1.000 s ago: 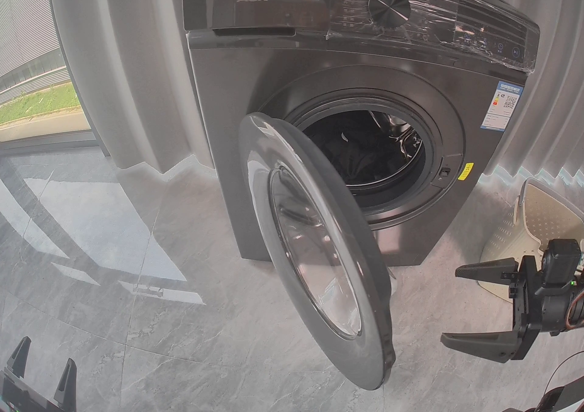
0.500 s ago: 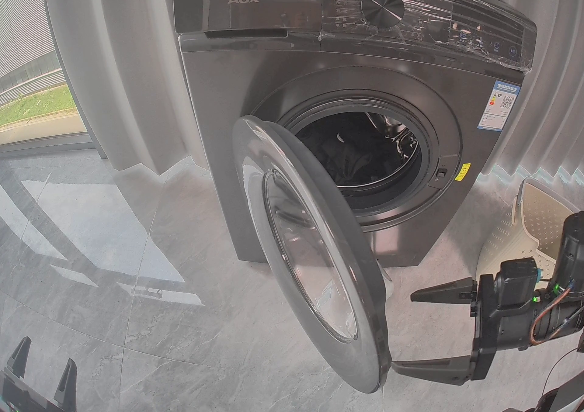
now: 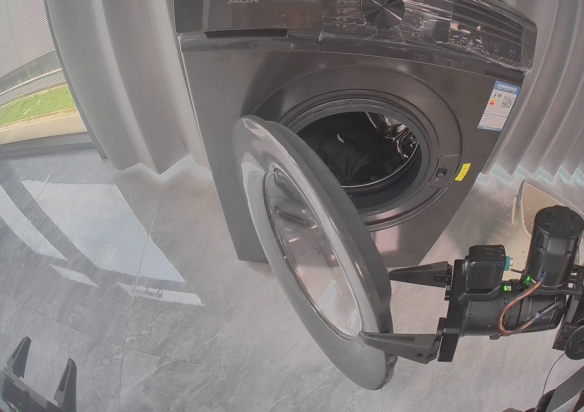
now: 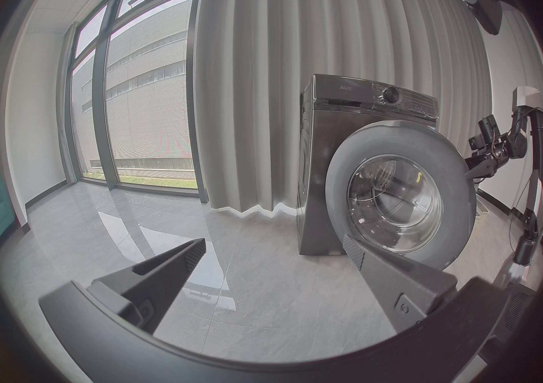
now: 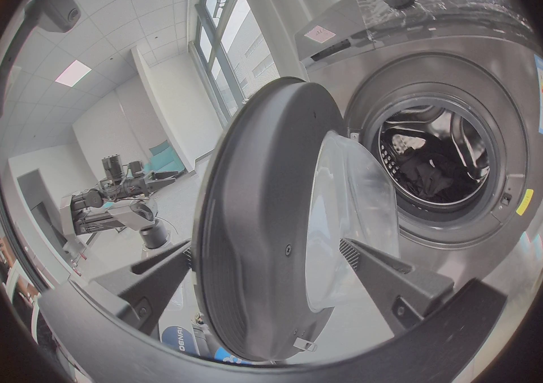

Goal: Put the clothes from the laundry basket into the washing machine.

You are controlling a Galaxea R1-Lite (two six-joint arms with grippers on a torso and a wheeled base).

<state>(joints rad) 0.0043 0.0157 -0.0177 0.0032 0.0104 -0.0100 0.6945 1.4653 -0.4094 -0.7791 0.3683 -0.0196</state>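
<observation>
Curtain [image 3: 121,66]: pale, hangs in deep vertical pleats behind everything, hem just off the floor. Floor [image 3: 121,285]: glossy grey marble-look tiles w/ thin joints and bright window glare on the left.

Washing machine [image 3: 231,103]: boxy, brushed dark-grey metal, front-loader, standing against the curtain at centre. Its control strip is wrapped in crinkly clear film. The round port has a stepped grey ring.

Door [image 3: 310,255]: big round disc, smooth grey plastic rim around a domed clear window, hinged on the left and swung out toward me.

Laundry basket [image 3: 538,197]: cream plastic, rounded rim, perforated wall, on the floor at far right beside the machine, partly behind my right arm. Can't see what's in it.

Clothes [image 3: 356,155]: dark crumpled heap inside the shiny steel drum, also seen from my right wrist [image 5: 430,175].

My right gripper [image 3: 404,308]: black wedge fingers w/ ribbed pads, spread wide, holding nothing, straddling the door's lower free edge. From the wrist [image 5: 266,251] the rim sits between the two fingers. Can't tell if they touch it.

My left gripper [image 3: 45,358]: low at near left over the floor, fingers wide apart [image 4: 271,245], nothing held, well apart from the machine.

Dial [image 3: 382,6]: small round knob, finely spun metal face, under the film.
</observation>
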